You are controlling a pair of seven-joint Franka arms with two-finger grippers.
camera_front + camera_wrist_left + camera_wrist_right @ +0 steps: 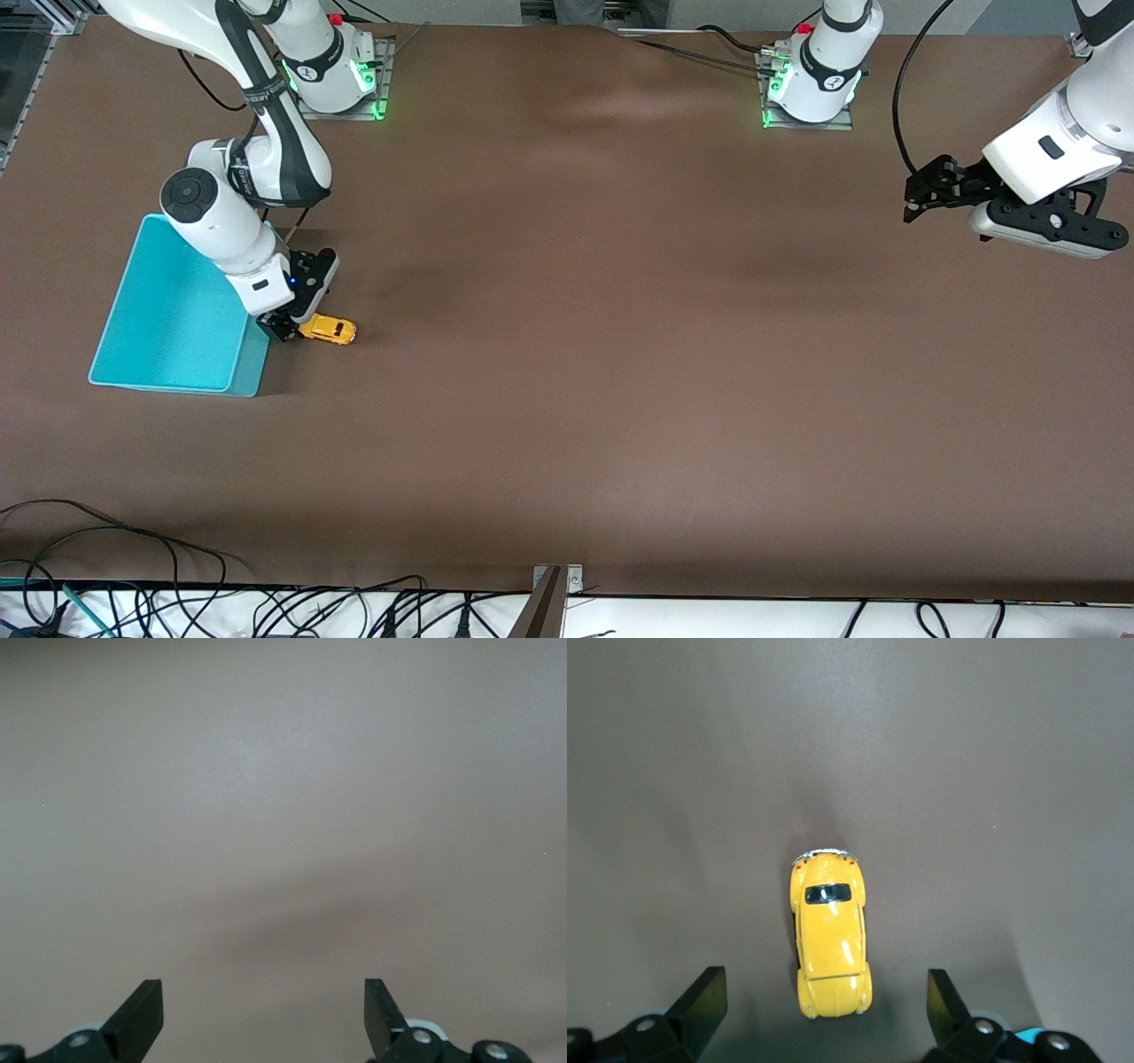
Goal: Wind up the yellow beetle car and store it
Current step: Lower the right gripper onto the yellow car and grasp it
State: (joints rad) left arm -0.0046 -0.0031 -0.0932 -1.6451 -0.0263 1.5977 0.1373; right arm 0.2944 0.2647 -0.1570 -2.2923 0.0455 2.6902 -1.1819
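The yellow beetle car (329,330) stands on its wheels on the brown table, right beside the turquoise bin (177,310). My right gripper (285,326) hangs low between the bin and the car, open, and touches neither. In the right wrist view the car (830,935) lies lengthwise, one end reaching into the gap of the right gripper (827,997) with room on both sides. My left gripper (912,199) waits open in the air at the left arm's end of the table. The left wrist view shows the left gripper (264,1014) over bare table only.
The turquoise bin has nothing in it and its wall rises close to my right gripper. Cables (133,594) lie along the table's edge nearest the front camera. The arm bases (811,89) stand at the farthest edge.
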